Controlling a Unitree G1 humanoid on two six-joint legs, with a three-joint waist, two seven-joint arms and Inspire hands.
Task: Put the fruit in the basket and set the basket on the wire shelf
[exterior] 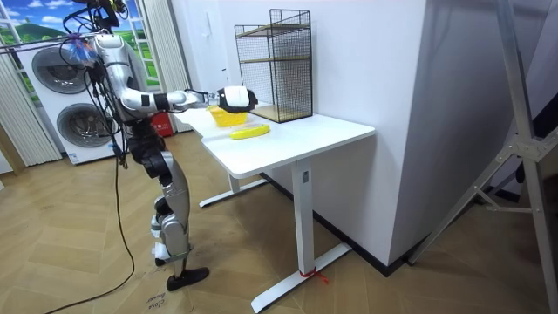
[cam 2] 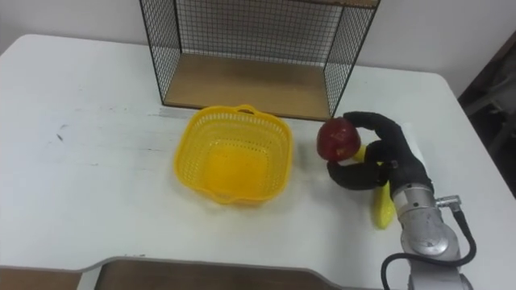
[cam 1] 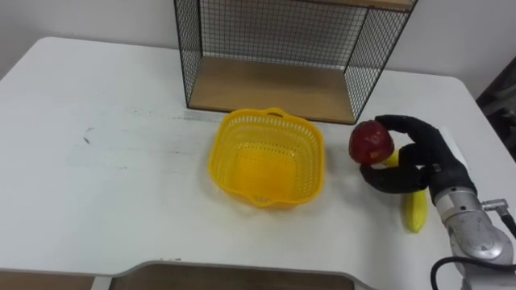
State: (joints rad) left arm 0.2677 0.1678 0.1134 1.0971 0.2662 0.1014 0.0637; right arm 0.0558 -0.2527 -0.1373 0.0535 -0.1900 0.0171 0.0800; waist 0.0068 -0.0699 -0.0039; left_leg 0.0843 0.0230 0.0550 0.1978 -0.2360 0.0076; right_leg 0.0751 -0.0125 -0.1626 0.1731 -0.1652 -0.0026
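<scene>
Two fruits to deal with, and had neither in the basket (cam 1: 227, 161) yet. Stood at the near edge of the white table (cam 1: 105, 161), facing the wire shelf (cam 1: 266, 87) at the back of it. Held the red apple (cam 1: 372, 143) in the right hand (cam 1: 419, 165), with fingers and thumb curled round it, raised off the tabletop just to the right of the basket's rim and in front of the shelf's right corner. Had the banana (cam 1: 415, 211) lying flat on the table below that hand, towards the right edge and apart from the basket. Found the yellow basket empty and upright, close in front of the shelf's open lower bay.

Judged the step in hand as carrying the first fruit across to the basket, with the grasp made but no release yet. Needed next a short sweep to the left to bring the apple over the basket's middle, then a lowering and an opening of the fingers near its floor, so as not to bounce the apple out or nudge the light basket. Would then call for a return to the banana, likely a flatter and more awkward pick, before any lifting of the basket onto the shelf.
</scene>
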